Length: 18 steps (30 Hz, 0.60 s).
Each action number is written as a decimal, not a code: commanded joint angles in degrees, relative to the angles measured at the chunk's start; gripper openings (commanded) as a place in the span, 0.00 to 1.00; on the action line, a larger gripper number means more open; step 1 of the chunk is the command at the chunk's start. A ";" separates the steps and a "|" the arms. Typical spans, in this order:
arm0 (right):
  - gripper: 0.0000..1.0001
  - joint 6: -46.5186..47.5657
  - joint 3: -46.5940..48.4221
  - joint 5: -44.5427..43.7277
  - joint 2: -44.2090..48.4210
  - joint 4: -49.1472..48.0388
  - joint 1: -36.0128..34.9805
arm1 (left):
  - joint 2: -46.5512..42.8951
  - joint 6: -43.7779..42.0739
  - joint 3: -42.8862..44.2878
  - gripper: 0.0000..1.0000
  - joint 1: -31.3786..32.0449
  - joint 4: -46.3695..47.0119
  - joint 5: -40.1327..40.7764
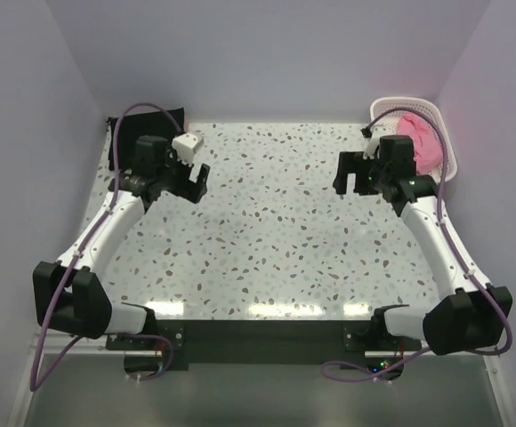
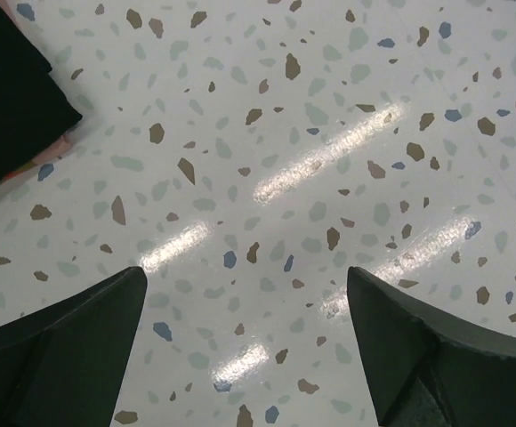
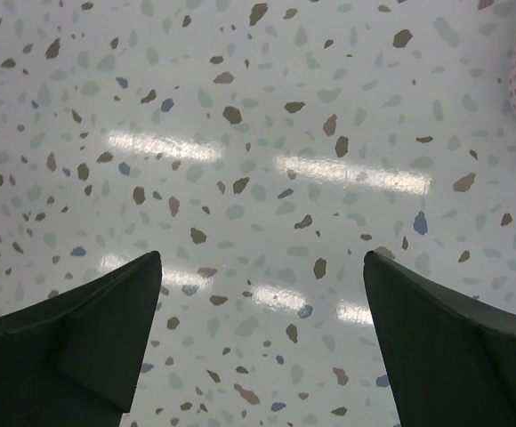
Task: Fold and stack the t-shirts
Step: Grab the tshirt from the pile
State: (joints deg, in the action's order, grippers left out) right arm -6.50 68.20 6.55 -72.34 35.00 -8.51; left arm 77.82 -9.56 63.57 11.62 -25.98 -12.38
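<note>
Both arm bases sit at the near edge of the counter [image 1: 276, 240]. The left pincer [image 1: 196, 184] and right pincer [image 1: 352, 181] hover over it, jaws apart, holding nothing. The pink t-shirt [image 1: 421, 139] lies bunched in the white basket [image 1: 451, 151] at the far right corner; the black folded garment [image 2: 9, 89] lies far left.

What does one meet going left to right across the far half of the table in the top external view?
Black folded garment → left end effector, open → right end effector, open → white basket with the pink t-shirt in it.
</note>
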 commanded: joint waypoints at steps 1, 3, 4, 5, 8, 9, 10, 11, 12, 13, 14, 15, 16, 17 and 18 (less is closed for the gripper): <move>0.99 -5.36 2.27 -8.63 -2.36 -6.78 0.16 | 1.53 0.42 6.82 1.00 -2.20 -0.38 -5.62; 0.99 -7.29 5.44 -17.56 -4.38 -9.77 0.16 | 3.21 0.77 9.89 1.00 -3.26 -2.41 -8.08; 0.99 -7.99 6.75 -20.49 -5.44 -10.74 0.25 | 4.87 1.47 11.04 1.00 -4.31 -3.02 -8.36; 0.99 -8.61 10.25 -22.17 -8.41 -12.05 0.77 | 5.84 1.65 12.18 1.00 -4.84 -4.33 -8.62; 0.99 -9.40 17.63 -27.54 -14.82 -13.55 2.79 | 9.53 2.44 16.75 1.00 -7.04 -6.80 -10.64; 0.99 -9.67 19.49 -28.16 -16.59 -13.47 3.50 | 10.32 2.53 18.33 1.00 -8.09 -7.24 -11.08; 0.98 -10.37 21.42 -28.86 -18.61 -13.21 4.37 | 11.55 2.62 19.04 1.00 -8.54 -7.51 -11.43; 0.99 -12.72 25.10 -28.78 -20.20 -12.08 6.47 | 12.09 2.71 19.48 1.00 -8.80 -7.94 -11.52; 0.99 -14.22 26.96 -28.43 -23.78 -11.11 7.54 | 12.61 2.45 20.44 1.00 -9.07 -8.21 -11.52; 0.99 -15.81 28.63 -28.43 -25.30 -10.14 8.33 | 13.31 2.27 20.80 1.00 -9.33 -8.39 -11.35; 0.98 -18.87 31.44 -28.26 -26.70 -8.04 11.12 | 13.58 2.27 21.07 1.00 -9.24 -8.48 -11.26; 0.99 -20.38 32.68 -28.17 -29.76 -6.98 12.11 | 13.76 2.27 21.24 1.00 -9.24 -8.48 -11.00; 0.99 -22.05 33.65 -28.08 -30.92 -6.10 12.90 | 14.20 2.27 21.50 1.00 -9.24 -8.48 -10.91; 0.99 -22.50 34.97 -28.43 -32.15 -5.13 14.13 | 14.55 2.35 21.59 1.00 -9.24 -8.48 -10.65; 0.99 -22.76 35.50 -28.52 -33.21 -4.86 14.66 | 14.81 2.44 21.86 1.00 -9.24 -8.48 -10.56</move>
State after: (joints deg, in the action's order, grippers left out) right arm -22.92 100.33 -18.72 -102.87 26.68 3.70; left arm 92.25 -8.03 82.30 2.42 -33.32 -21.69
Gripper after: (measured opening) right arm 0.986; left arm 0.997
